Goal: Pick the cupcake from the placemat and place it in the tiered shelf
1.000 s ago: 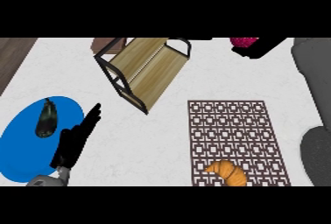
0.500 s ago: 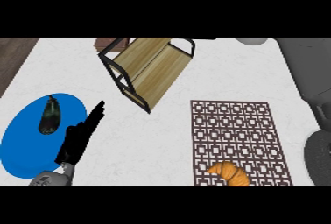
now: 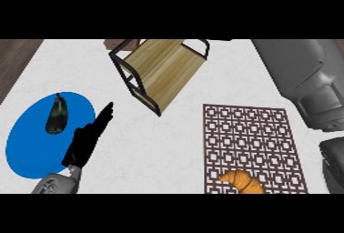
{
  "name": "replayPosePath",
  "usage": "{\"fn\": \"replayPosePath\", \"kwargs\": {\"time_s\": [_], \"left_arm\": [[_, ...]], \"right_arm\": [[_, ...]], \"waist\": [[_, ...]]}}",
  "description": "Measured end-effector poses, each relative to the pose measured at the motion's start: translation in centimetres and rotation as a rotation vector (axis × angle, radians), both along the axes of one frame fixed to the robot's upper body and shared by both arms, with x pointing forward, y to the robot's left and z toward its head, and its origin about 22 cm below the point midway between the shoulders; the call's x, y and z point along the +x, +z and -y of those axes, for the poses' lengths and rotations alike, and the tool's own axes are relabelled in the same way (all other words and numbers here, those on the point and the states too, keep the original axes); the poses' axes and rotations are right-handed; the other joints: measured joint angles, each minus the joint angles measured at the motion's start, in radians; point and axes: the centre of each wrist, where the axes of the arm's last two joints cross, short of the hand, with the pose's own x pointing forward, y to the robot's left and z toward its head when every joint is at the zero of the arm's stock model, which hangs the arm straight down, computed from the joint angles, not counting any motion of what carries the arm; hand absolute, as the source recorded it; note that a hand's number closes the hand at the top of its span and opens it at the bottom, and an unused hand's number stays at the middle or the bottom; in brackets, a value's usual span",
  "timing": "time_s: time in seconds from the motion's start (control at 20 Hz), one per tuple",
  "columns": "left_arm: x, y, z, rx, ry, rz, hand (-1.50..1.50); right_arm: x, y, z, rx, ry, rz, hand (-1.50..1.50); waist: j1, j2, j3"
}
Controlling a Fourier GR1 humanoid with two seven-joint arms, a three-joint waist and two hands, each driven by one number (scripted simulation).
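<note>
Near right: croissant (image 3: 242, 182) lies on near end of patterned placemat (image 3: 249, 132). Near left: left hand (image 3: 86, 143), fingers straight and together, holding nothing, just beside blue plate (image 3: 30, 152) carrying dark aubergine (image 3: 56, 113). Right edge: right hand (image 3: 334, 166) cut off, grip cannot tell. Far centre: tiered shelf (image 3: 161, 68), tilted.

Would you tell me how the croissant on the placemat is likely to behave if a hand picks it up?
The croissant looks puffy and ridged, so it is probably light and easily crushed. Its curved shape lies flat on the placemat, so it seems unlikely to roll. The ridged crust should not be slippery.
</note>
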Motion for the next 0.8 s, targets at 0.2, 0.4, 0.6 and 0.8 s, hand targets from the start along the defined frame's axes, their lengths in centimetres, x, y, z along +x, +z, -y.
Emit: {"fn": "replayPosePath", "kwargs": {"time_s": [0.2,0.4,0.6,0.8], "left_arm": [[0.1,0.2,0.5,-0.002,-0.014,0.007,0.00],[-0.1,0.3,0.4,0.001,-0.020,0.013,0.00],[0.2,0.6,0.6,0.003,-0.030,0.018,0.00],[0.4,0.6,0.7,-0.001,-0.030,0.021,0.00]], "right_arm": [[-0.1,-1.6,-2.1,-0.042,0.032,-0.019,1.50],[-0.3,-2.7,-4.2,-0.081,0.043,-0.055,1.50],[-0.3,-4.0,-4.7,-0.066,0.077,-0.128,1.50],[-0.7,-6.5,-5.9,0.149,0.129,-0.376,-1.50]], "waist": [[0.008,0.003,0.000],[0.016,0.005,0.000],[0.027,0.013,0.000],[0.032,0.017,0.000]]}}
